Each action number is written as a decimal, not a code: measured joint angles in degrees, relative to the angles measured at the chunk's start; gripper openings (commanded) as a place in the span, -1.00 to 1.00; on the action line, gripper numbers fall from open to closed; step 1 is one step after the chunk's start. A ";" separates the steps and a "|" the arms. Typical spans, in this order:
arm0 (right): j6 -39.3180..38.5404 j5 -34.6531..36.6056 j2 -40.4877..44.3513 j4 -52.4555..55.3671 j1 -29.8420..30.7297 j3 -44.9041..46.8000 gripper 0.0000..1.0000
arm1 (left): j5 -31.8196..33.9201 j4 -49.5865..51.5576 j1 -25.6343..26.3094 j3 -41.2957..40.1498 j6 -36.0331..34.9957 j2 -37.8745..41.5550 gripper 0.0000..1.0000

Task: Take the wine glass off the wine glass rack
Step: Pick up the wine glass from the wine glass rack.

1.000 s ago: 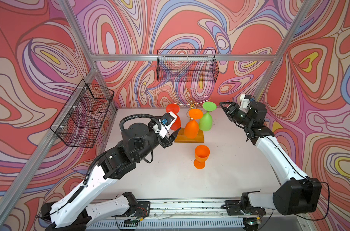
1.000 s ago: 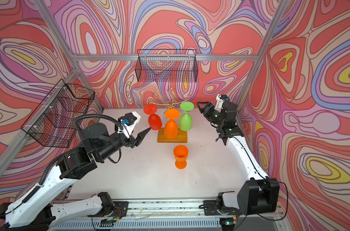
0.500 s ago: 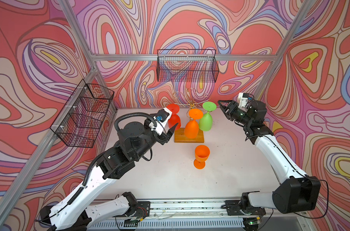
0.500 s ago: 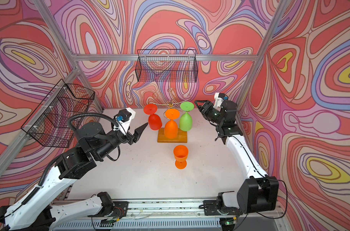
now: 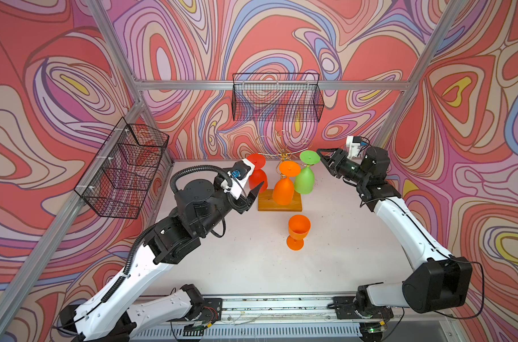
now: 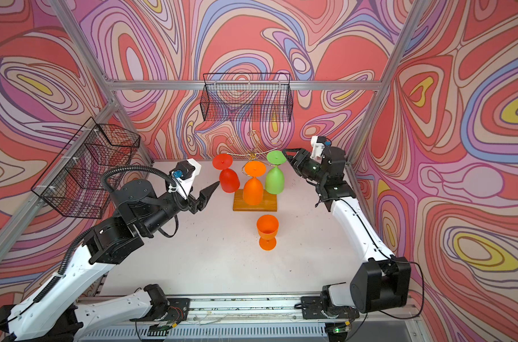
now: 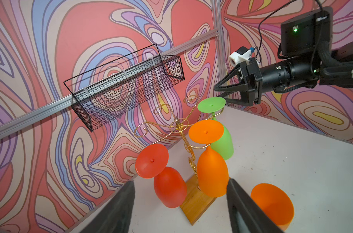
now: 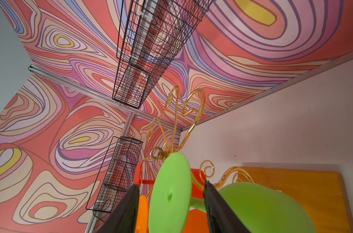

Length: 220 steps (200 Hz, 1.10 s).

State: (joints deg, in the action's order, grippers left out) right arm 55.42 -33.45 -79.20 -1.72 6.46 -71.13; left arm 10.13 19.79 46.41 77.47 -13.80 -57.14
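The wine glass rack (image 5: 283,154) (image 6: 253,204) (image 7: 183,137) (image 8: 193,113) is a gold wire tree on a wooden base at the back of the table. Three wine glasses hang upside down from it: red (image 5: 257,179) (image 7: 169,187), orange (image 5: 283,191) (image 7: 212,175) and green (image 5: 304,180) (image 6: 274,180) (image 8: 171,191). My right gripper (image 5: 321,155) (image 6: 287,157) (image 7: 220,94) (image 8: 171,183) is open, its jaws straddling the green glass's foot with gaps on both sides. My left gripper (image 5: 253,195) (image 6: 209,194) (image 7: 180,181) is open and empty, just left of the red glass.
A second orange glass (image 5: 297,229) (image 6: 267,229) (image 7: 272,203) stands upright on the table in front of the rack. Black wire baskets hang on the back wall (image 5: 277,100) and the left wall (image 5: 124,174). Aluminium frame posts stand in the corners.
My right gripper has moved left to the green glass's foot and its jaws have narrowed. The left arm has shifted only slightly, its gripper still open.
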 measured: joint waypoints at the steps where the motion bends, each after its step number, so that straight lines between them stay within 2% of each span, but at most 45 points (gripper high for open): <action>1: 0.00 -0.02 0.00 0.00 0.00 0.00 0.05 | 0.00 0.00 -0.02 0.00 -0.02 0.00 0.41; 135: 0.50 -0.44 -1.31 0.11 0.39 0.00 -0.19 | -0.42 -0.02 -0.76 0.00 0.15 0.07 0.38; 180: 0.85 -0.46 -1.38 0.28 0.44 0.00 -0.40 | -0.63 -0.02 -0.79 0.00 0.15 0.07 0.37; 220: 1.16 -0.48 -1.38 0.46 0.46 0.00 -0.50 | -0.72 -0.02 -1.16 -0.02 0.17 0.07 0.37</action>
State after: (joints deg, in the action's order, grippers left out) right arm 56.58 -33.93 -80.58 -1.26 6.92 -71.13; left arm 9.41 19.77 45.25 77.45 -13.63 -57.08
